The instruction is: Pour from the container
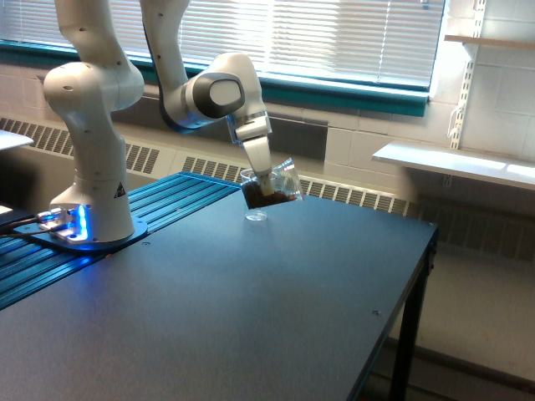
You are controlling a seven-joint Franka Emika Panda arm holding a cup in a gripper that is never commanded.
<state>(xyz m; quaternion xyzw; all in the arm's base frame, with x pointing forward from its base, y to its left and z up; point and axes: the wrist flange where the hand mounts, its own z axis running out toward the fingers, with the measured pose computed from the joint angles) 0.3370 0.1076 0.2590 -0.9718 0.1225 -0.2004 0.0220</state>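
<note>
The dark bench [251,317] had much open room: its near and right parts were bare, and its right edge dropped to the floor beside one black leg [407,351]. The tool [266,181] hung above the far left part of the bench, well away from that edge. It was pinching the container [276,185], a clear plastic cup with a dark filling in its lower part. The container was tilted, with its mouth turned up and to the exterior view's right. Its dark bottom overlapped the rim of a second clear cup [257,213], which stood upright on the bench just behind and below; I could not tell if they touched. The white arm base [90,167] stood at the left on a blue ribbed plate [150,217] with small blue lights. Behind were a window with closed blinds [334,33], a radiator grille [368,196] along the wall, and a white shelf [456,163] at the right.
</note>
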